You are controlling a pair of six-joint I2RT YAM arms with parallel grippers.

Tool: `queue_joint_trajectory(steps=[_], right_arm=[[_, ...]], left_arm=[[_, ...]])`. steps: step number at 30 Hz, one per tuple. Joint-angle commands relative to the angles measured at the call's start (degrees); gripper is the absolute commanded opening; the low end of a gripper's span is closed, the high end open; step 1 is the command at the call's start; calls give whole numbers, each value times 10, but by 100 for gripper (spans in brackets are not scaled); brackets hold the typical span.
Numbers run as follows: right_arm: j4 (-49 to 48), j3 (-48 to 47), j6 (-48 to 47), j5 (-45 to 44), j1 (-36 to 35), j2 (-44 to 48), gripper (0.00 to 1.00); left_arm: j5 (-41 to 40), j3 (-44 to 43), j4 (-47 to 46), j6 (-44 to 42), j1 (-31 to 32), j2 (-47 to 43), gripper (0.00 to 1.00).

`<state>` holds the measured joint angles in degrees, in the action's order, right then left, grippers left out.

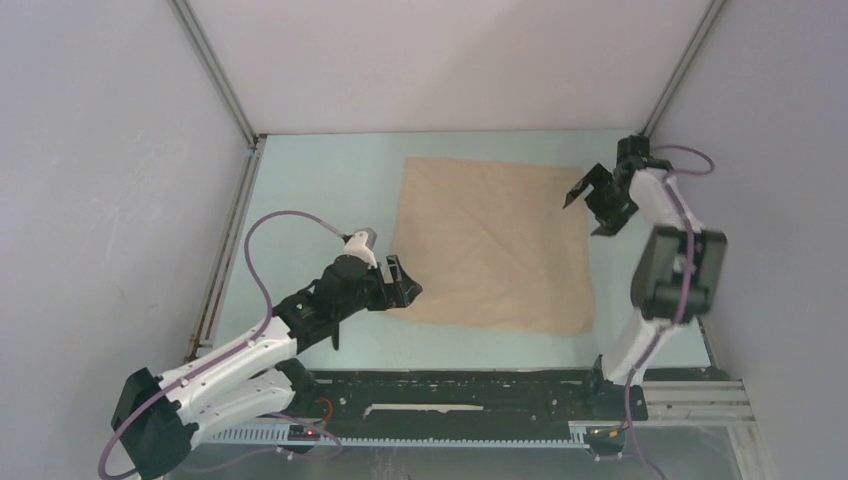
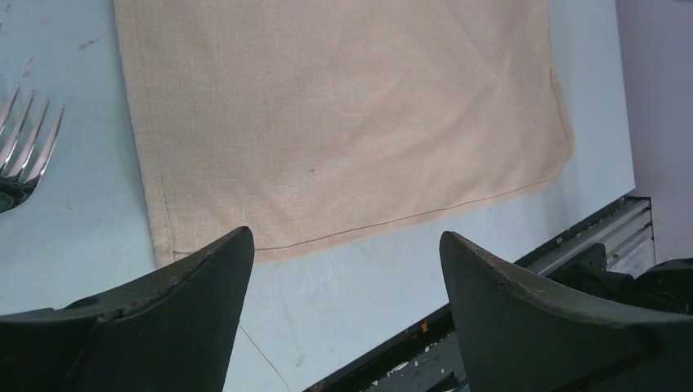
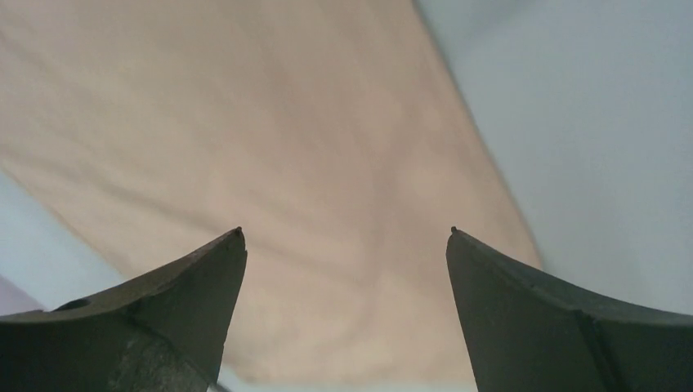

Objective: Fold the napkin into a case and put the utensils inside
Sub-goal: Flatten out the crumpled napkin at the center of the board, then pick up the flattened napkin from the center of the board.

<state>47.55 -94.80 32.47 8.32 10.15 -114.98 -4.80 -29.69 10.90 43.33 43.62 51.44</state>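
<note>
Left gripper of mine hangs raised at the 8 o'clock corner of the napkin, jaws spread wide with nothing between them. From the left wrist view, the left gripper frames the napkin's hemmed corner and a strip of bare table, so I judge it is lined up on that corner but not touching it. My right gripper hangs over the napkin's 2 o'clock edge, raised off the cloth, and it too is spread wide and holds nothing. The right wrist view shows the right gripper with blurred tan napkin and some bare table beneath.

The napkin lies opened out flat as one large square in the middle of the table, a little toward 1 o'clock, with light creases but no fold made. I see no case at all, so by my reckoning the job is at its very start.

The fork shows only its tines at 9 o'clock in the left wrist view, just beside the napkin's edge but apart from it. From above its dark handle shows, sticking out below my left arm. I cannot find the knife in any view.

What remains: every fold that makes the case, then picking up both utensils and sliding them inside
</note>
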Motion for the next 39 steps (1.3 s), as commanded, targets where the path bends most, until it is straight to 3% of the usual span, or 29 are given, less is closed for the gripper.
queue_joint_trajectory(steps=[1, 3, 7, 11, 24, 39], right_arm=[[-3, 277, 66, 6, 14, 255, 97], [29, 369, 73, -11, 22, 330, 92], [115, 478, 117, -133, 27, 458, 85], [147, 541, 142, -166, 12, 519, 72], [89, 547, 157, -153, -46, 457, 65], [28, 548, 152, -174, -42, 407, 58]], left_arm=[[4, -6, 48, -25, -6, -33, 91], [11, -5, 42, -32, -8, -40, 91], [19, -7, 41, -42, -10, -44, 90], [21, -4, 38, -51, -10, -58, 90], [16, 2, 44, -41, -11, -66, 89], [7, 14, 58, -34, -18, -90, 88]])
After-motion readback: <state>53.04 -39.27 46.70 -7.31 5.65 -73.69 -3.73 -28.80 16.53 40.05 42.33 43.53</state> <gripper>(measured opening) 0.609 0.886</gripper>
